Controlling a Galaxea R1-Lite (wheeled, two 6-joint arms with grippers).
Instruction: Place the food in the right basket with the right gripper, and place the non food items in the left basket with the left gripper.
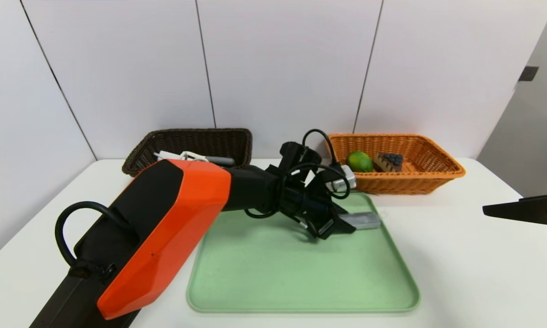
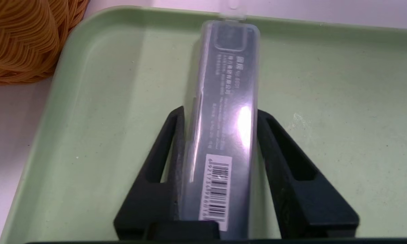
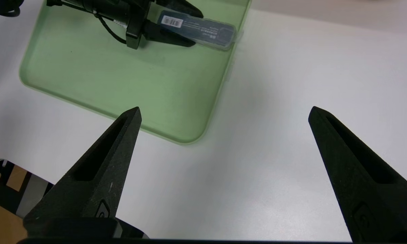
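While between the closing fingers (image 2: 162, 162) of the left gripper (image 1: 342, 223), lies along the far right part of the green tray (image 1: 301, 282): a clear plastic case (image 2: 224, 112) with a barcode sticker, its far end at the tray's rim. Reaches across the tray from the left, that gripper, closing on the case's sides. Hangs wide open above bare white table (image 3: 274, 135), off the tray's right edge: the right gripper (image 3: 224, 112), holding nothing. Behind the tray stand the brown left basket (image 1: 191, 141), a few items inside, and the orange right basket (image 1: 433, 175), holding a lime (image 1: 359, 161) and cake slice (image 1: 389, 161).
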